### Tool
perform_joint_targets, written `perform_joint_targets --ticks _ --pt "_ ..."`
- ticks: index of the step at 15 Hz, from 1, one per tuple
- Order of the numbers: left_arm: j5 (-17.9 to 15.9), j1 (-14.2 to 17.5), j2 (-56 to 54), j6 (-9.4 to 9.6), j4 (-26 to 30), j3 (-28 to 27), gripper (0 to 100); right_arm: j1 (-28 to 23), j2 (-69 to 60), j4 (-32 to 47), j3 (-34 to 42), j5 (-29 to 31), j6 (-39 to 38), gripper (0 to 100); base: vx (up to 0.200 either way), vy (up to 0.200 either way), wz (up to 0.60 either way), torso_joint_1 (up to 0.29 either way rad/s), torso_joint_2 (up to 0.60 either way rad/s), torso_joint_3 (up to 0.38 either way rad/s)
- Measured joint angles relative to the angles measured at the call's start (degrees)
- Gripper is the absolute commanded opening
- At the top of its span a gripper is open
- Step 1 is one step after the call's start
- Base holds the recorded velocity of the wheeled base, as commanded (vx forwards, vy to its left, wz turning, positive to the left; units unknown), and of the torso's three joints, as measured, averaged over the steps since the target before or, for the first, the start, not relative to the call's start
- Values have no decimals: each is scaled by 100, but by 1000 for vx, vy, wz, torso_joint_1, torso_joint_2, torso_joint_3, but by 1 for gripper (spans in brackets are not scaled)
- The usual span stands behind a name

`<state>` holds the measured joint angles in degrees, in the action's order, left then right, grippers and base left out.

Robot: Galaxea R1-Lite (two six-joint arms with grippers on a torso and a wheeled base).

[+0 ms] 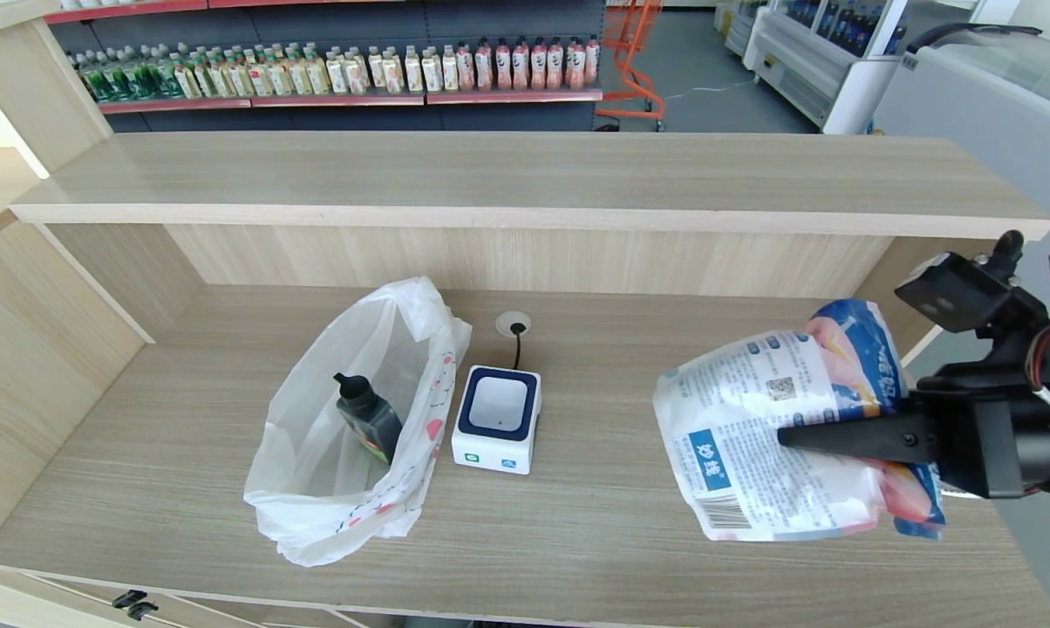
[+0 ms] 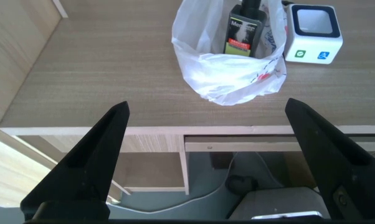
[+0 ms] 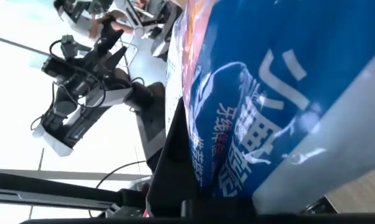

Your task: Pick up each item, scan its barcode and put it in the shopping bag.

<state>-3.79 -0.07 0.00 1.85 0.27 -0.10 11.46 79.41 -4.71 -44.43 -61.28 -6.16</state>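
My right gripper (image 1: 795,436) is shut on a large white, blue and pink packet (image 1: 778,419), held in the air above the right end of the counter. Its barcode (image 1: 724,513) sits on the lower corner, facing up toward me. The packet's blue side (image 3: 268,106) presses close against the right wrist camera. The white scanner (image 1: 497,419) with a dark-rimmed window stands mid-counter, left of the packet. Left of it lies the open white shopping bag (image 1: 333,453) with a dark bottle (image 1: 368,417) inside. My left gripper (image 2: 206,162) hangs open before the counter's front edge, nearer than the bag (image 2: 228,68).
A raised wooden ledge (image 1: 525,174) runs along the back, and a side wall (image 1: 28,349) closes the left end. The scanner's cable goes into a hole (image 1: 514,324) behind it. Bare countertop (image 1: 603,488) lies between scanner and packet. A drawer front (image 2: 250,144) sits below the edge.
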Motion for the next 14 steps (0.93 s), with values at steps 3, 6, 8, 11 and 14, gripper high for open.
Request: perform_joint_targets --ticks 3,6,8,11,14 --pt "0 -2 0 2 -2 5 100 226 -56 11 30 -187 -41 0 0 0 0 0 0 0" --pt "0 -2 0 0 -2 2 100 321 -52 -27 -95 -207 -712 0 0 0 0 0 0 0" --pt "0 -2 0 4 0 2 100 334 -56 -38 -148 -207 -881 0 0 0 0 0 0 0" --pt "0 -2 0 2 -2 0 100 343 -48 -40 -165 -207 -890 0 0 0 0 0 0 0" --pt "0 -2 0 0 0 0 100 372 -44 -29 -173 -207 -980 0 0 0 0 0 0 0"
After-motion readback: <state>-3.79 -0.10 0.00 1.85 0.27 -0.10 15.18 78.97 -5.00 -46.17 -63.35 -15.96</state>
